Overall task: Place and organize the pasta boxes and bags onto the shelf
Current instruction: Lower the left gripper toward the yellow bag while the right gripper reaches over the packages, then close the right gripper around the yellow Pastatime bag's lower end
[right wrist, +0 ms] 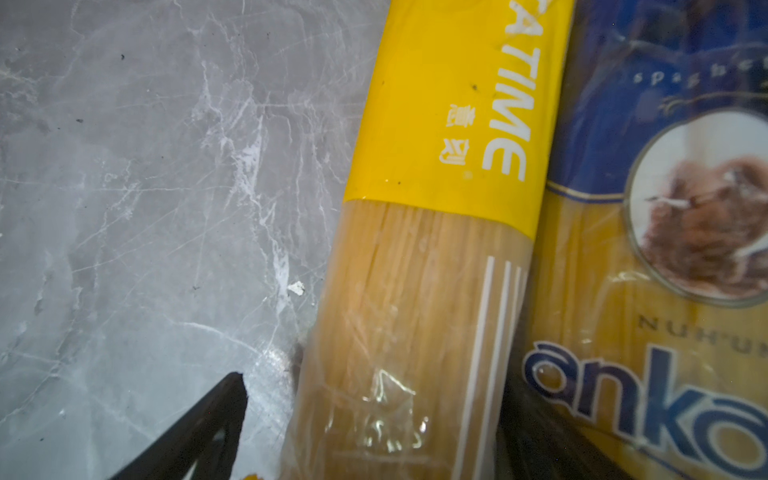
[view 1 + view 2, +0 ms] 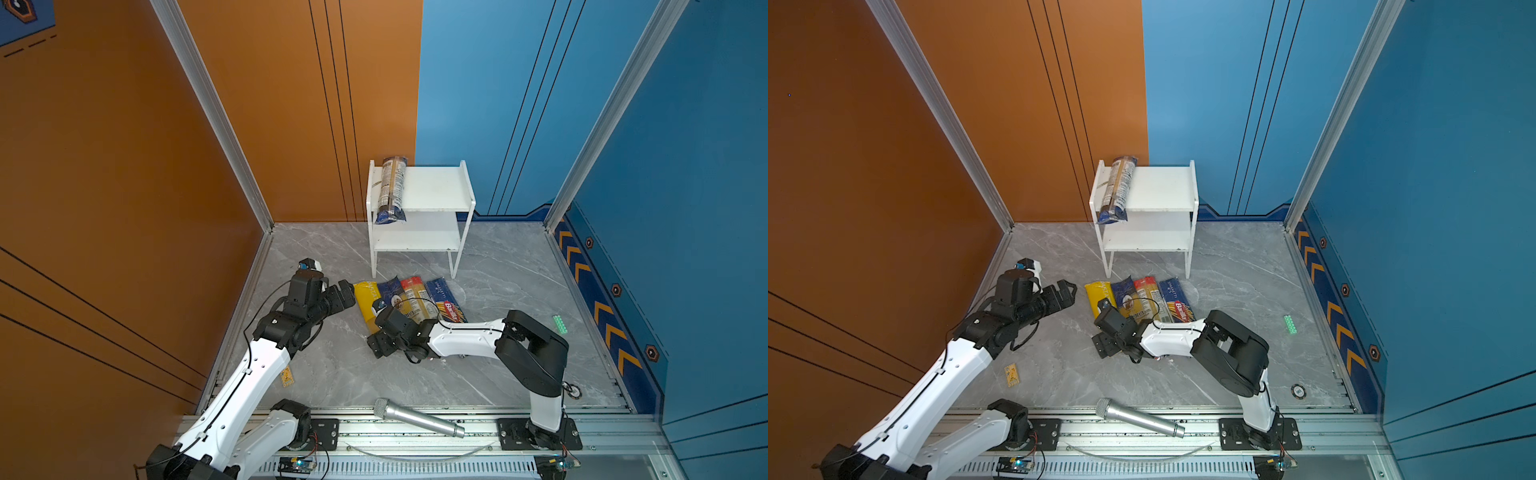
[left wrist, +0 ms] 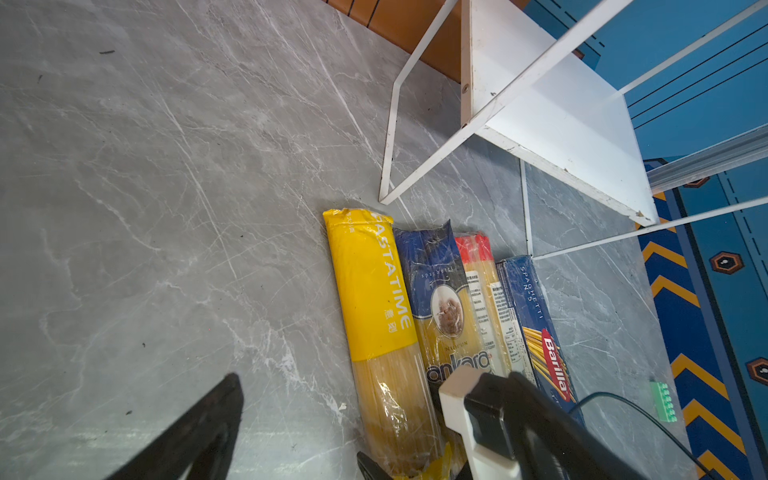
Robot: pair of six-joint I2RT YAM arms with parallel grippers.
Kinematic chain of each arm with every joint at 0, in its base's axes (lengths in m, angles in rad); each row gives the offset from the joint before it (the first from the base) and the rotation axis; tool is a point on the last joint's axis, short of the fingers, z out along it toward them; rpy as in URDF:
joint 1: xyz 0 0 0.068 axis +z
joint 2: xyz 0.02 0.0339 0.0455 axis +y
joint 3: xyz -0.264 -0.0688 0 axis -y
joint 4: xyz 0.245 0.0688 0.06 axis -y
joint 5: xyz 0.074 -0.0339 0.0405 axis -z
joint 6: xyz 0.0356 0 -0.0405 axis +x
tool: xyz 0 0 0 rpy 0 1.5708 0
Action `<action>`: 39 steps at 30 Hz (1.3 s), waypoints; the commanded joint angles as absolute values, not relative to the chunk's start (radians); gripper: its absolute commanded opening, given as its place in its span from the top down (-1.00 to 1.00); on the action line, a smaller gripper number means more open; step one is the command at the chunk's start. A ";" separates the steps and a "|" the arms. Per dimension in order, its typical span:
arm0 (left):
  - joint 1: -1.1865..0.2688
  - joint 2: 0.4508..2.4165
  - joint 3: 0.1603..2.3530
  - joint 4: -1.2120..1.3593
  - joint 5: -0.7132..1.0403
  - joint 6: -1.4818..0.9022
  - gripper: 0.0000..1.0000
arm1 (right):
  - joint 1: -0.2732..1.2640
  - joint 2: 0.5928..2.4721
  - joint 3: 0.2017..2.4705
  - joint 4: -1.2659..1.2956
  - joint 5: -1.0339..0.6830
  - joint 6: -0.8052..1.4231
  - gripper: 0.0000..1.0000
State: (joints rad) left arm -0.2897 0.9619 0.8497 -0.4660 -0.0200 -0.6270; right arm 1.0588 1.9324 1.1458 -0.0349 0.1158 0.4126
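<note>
Since the yellow pack (image 2: 368,305) is film-wrapped dry spaghetti, I'd expect it light, stiff along its length, slick on the skin and brittle if squeezed or bent. Best grab is across the narrow width near mid-length; an end grip will likely let it lever down. It lies flat on the tabletop (image 2: 332,374), leftmost of 4 packs side by side, followed by the Ankara pack (image 2: 390,293), red-ended pack (image 2: 415,295) and Barilla box (image 2: 446,301), flanks touching. Long axes are parallel, running from the near side toward the shelf (image 2: 436,189), far ends just short of its front legs and skewed a bit left. Right hand (image 1: 374,386) is open, straddling the yellow pack's clear near end, 1 finger (image 1: 208,428) over bare tabletop beside it, not clamped yet. Left hand (image 2: 347,296) is wide open and empty, just left of the yellow pack's far end. 1 clear pack (image 2: 390,187) is already on the shelf's top board at the left edge, front-to-back, blue end overhanging.
</note>
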 commanded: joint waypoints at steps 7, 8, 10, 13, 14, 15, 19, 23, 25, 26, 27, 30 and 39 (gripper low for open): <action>-0.279 0.951 0.830 -0.456 -0.001 -0.640 -0.96 | 1.067 1.979 1.158 -0.109 0.131 0.425 -0.74; -0.278 0.950 0.830 -0.455 0.000 -0.640 -0.96 | 1.067 1.980 1.159 -0.111 0.132 0.426 -0.73; -0.279 0.948 0.830 -0.455 0.000 -0.640 -0.96 | 1.067 1.984 1.160 -0.113 0.133 0.428 -0.72; -0.279 0.946 0.830 -0.457 0.000 -0.641 -0.96 | 1.067 1.991 1.163 -0.118 0.136 0.432 -0.71; -0.279 0.946 0.829 -0.456 0.000 -0.641 -0.96 | 1.067 1.993 1.164 -0.117 0.136 0.433 -0.71; -0.279 0.946 0.828 -0.456 0.001 -0.643 -0.96 | 1.067 1.996 1.165 -0.118 0.135 0.433 -0.71; -0.279 0.948 0.826 -0.456 0.002 -0.646 -0.96 | 1.068 2.009 1.171 -0.120 0.132 0.436 -0.67; -0.279 0.949 0.826 -0.455 0.000 -0.647 -0.96 | 1.072 2.022 1.182 -0.133 0.132 0.437 -0.62; -0.279 0.950 0.826 -0.454 0.000 -0.647 -0.96 | 1.074 2.030 1.189 -0.141 0.132 0.436 -0.59; -0.279 0.951 0.826 -0.454 0.000 -0.647 -0.96 | 1.075 2.034 1.192 -0.145 0.131 0.437 -0.57; -0.279 0.951 0.827 -0.454 0.000 -0.647 -0.96 | 1.075 2.035 1.196 -0.147 0.130 0.437 -0.55; -0.279 0.953 0.826 -0.454 0.000 -0.646 -0.96 | 1.073 2.040 1.197 -0.148 0.132 0.437 -0.49; -0.279 0.953 0.821 -0.455 -0.005 -0.647 -0.96 | 1.072 2.043 1.203 -0.150 0.124 0.436 -0.20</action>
State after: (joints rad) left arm -0.2878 0.9611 0.8379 -0.4629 -0.0135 -0.6380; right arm 1.0668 1.9903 1.2018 -0.0719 0.1555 0.4271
